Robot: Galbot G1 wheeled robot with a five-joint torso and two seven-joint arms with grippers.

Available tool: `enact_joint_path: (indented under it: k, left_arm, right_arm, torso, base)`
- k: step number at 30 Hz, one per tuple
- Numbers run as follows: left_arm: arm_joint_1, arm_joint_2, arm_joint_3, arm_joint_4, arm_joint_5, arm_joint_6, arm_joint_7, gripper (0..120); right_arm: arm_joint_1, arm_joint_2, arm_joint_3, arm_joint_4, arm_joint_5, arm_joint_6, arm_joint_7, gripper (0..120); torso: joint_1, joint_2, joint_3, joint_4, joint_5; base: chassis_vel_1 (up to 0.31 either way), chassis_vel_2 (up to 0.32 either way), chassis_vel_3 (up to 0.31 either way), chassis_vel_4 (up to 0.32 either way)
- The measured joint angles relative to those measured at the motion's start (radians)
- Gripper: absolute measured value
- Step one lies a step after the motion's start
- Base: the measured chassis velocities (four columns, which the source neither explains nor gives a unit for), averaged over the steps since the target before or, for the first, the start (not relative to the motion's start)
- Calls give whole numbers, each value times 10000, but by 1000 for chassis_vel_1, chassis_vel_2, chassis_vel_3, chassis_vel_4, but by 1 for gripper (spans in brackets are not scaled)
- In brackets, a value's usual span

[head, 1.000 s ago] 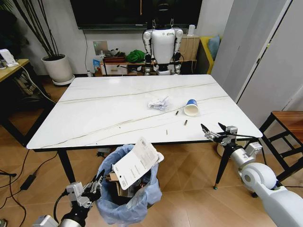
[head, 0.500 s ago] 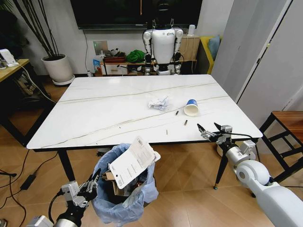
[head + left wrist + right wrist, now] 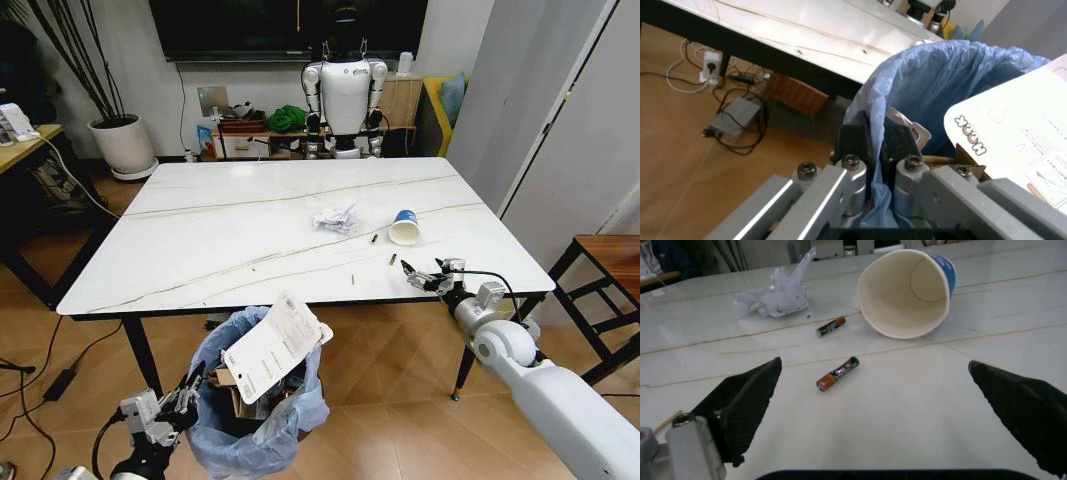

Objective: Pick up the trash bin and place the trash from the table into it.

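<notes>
The trash bin (image 3: 262,415), lined with a crinkled light-blue bag (image 3: 953,85), hangs off the floor in front of the table (image 3: 200,240). My left gripper (image 3: 192,386) is shut on the bag-covered rim (image 3: 877,145). A white printed sheet (image 3: 275,345) and brown cardboard stick out of the bin. A blue-and-white paper cup (image 3: 405,227) (image 3: 907,292) lies on its side on the table, and crumpled white paper (image 3: 335,217) (image 3: 777,297) lies left of it. My right gripper (image 3: 420,276) (image 3: 875,365) is open just above the table's front edge, pointing at the cup. Two small batteries (image 3: 838,373) (image 3: 830,326) lie left of the cup.
A white humanoid robot (image 3: 345,85) stands behind the table's far edge. A dark-framed wooden stool (image 3: 610,260) stands to the right. A potted plant (image 3: 122,140) and a tan desk (image 3: 20,140) are at the left. Cables and a power adapter (image 3: 733,117) lie on the floor under the table.
My right gripper has moved left and forward over the table's front edge, closer to the cup. The bin and my left gripper have shifted slightly down and left.
</notes>
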State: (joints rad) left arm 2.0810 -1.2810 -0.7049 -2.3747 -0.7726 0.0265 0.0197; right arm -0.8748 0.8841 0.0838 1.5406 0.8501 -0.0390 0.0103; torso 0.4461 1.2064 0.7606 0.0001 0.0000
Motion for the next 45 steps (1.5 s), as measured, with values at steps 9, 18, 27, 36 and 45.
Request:
enact_joint_path:
  k: [9,18,27,36,45]
  left_arm:
    - [65,-173,-41,-57,78,-3,13,0]
    - [-8,-234,42,-44,133,0,17,0]
    - [7,-294,29,-86,156,0,21,0]
    - [-25,-269,42,-99,148,3,24,0]
    - [-63,-200,46,-86,101,11,23,0]
  right_arm:
    - [841,290,-615,-519,-210,-86,0,100]
    - [1396,443,-1272,-832,-356,-90,-34,100]
    - [1542,577,-1598,-1220,-663,-2,-134,100]
    - [1601,613,-1599,-1508,-788,66,-253,100]
    - [1594,581,-1659,-1620,-871,84,-327,72]
  torso:
    - [0,0,0,1,0]
    - [0,0,-1,1,0]
    - [0,0,-1,0,0]
    - [0,0,-1,0,0]
    - [0,0,-1,0,-3]
  base:
    - [0,0,0,0]
    - [0,0,0,0]
    - [0,0,0,0]
    - [0,0,0,0]
    - [0,0,0,0]
